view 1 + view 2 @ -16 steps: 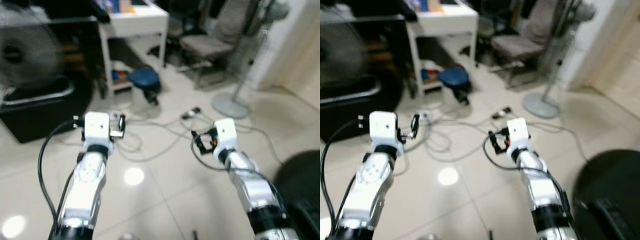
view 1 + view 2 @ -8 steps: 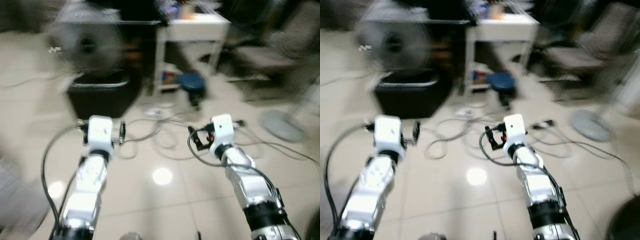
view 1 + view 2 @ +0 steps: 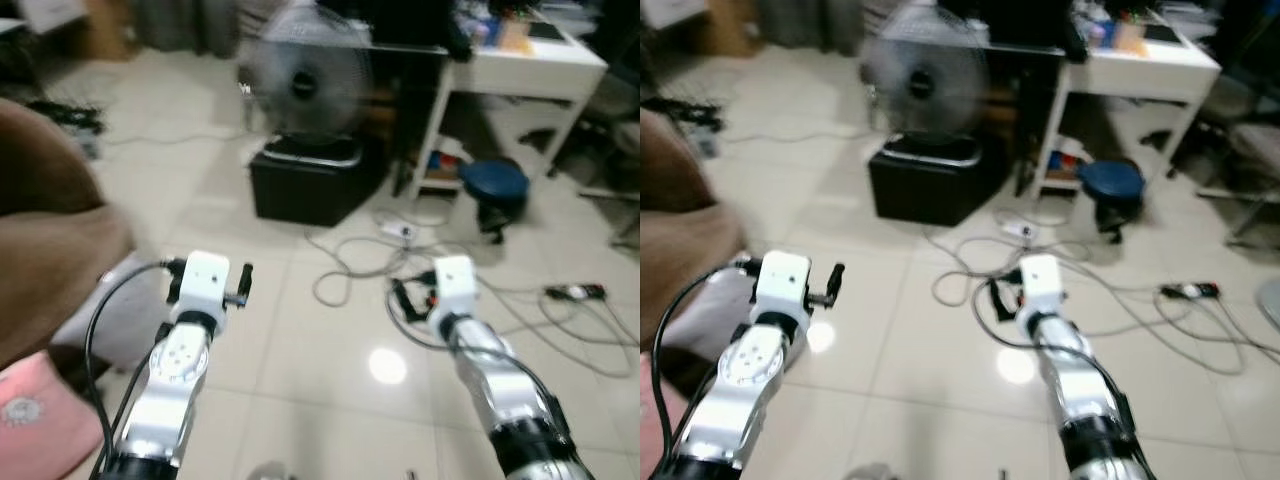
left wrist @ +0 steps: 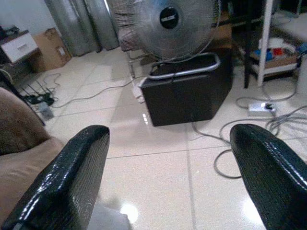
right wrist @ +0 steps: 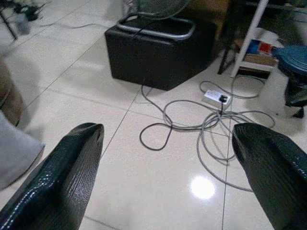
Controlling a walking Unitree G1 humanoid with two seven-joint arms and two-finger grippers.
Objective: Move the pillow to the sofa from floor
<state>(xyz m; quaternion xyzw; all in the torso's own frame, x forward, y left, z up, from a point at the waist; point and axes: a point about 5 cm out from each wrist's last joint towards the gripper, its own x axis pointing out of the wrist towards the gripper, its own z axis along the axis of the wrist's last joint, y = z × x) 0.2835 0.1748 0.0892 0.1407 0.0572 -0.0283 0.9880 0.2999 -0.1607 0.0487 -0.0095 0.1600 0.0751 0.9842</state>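
Two grippers hang wide open and empty over the pale tiled floor (image 3: pixel 310 330), the left gripper (image 4: pixel 168 187) and right gripper (image 5: pixel 168 182) both raised ahead of the robot. A grey pillow (image 3: pixel 120 315) lies on the floor to the left, just beside the brown sofa (image 3: pixel 45 260); its long axis cannot be judged. By my reading the left arm is nearer, so it should lead the reach, down and leftward

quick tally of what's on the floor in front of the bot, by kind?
Pillows (grey): 1
Fans: 1
Black boxes: 1
Blue stools: 1
Power strips: 2
White desks: 1
Brown sofas: 1
Total: 8
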